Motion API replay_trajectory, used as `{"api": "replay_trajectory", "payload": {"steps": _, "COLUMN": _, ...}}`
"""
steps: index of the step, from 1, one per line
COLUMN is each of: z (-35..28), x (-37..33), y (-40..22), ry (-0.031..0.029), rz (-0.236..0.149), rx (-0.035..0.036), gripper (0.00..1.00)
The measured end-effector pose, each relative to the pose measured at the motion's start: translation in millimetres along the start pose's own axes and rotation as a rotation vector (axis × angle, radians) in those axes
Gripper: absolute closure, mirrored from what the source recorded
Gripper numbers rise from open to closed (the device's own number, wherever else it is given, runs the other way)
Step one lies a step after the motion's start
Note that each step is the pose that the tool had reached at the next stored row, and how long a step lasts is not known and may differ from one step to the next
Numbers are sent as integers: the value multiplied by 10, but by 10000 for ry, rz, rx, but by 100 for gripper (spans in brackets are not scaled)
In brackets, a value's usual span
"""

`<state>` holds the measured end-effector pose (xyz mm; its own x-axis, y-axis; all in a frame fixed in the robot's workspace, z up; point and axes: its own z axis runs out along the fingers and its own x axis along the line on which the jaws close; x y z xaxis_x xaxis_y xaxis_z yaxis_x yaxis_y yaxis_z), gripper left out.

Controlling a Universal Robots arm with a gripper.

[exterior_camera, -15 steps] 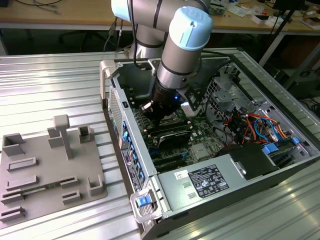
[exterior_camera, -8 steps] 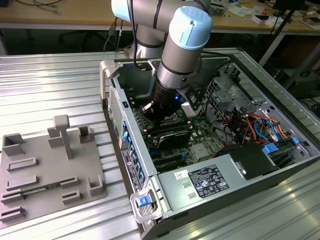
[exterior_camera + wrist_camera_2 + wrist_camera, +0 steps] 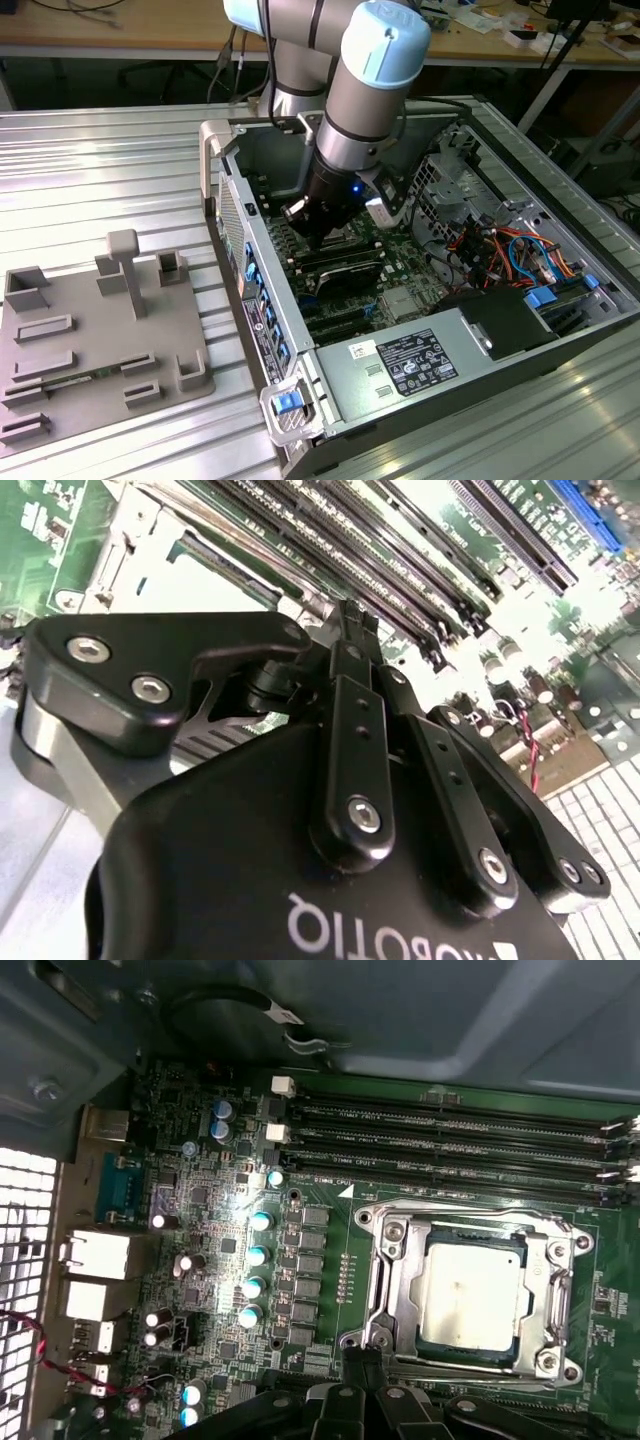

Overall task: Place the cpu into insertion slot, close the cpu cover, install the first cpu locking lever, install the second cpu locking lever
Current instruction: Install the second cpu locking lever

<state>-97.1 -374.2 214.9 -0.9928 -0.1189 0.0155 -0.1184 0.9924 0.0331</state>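
- The open computer case [image 3: 330, 400] lies on its side on a ribbed metal counter [image 3: 100, 180], its walls standing up around the motherboard [image 3: 400, 265]
- The arm [image 3: 365, 110] reaches down into the case from above; the pincer [image 3: 312, 232] sits low over the board, nearer the case wall on the exterior view's left than the drive bay and orange and blue cables [image 3: 520, 250] on the exterior view's right
- The power supply box [image 3: 400, 365] closes off the near end of the case, so the free room is the middle stretch of the board
- In the second wrist view the pincer [image 3: 352, 620] has its black fingers [image 3: 358, 730] drawn together to a narrow tip with no gap showing and nothing seen between them; the tip is just above the memory slots [image 3: 400, 540]
- In the first wrist view the cpu [image 3: 470, 1295] lies flat in the socket, silver-grey top up, with a few faint marks on it
- The cpu cover [image 3: 392, 1280] lies down around it, a shiny metal frame whose centre window shows the chip
- Rows of memory slots [image 3: 450, 1145] run just beside one edge of the socket; a column of small capacitors [image 3: 258, 1250] stands near another edge
- A grey fixture plate [image 3: 90, 340] with raised blocks lies on the counter, well apart from the case
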Motion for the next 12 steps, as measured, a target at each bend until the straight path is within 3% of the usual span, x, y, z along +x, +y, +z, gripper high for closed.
{"api": "replay_trajectory", "payload": {"steps": 7, "z": -147, "x": 2, "y": 8, "ry": 0, "rz": -9, "rx": 1, "gripper": 89}}
{"api": "replay_trajectory", "payload": {"steps": 12, "z": -177, "x": 3, "y": 9, "ry": -1, "rz": -12, "rx": 0, "gripper": 89}}
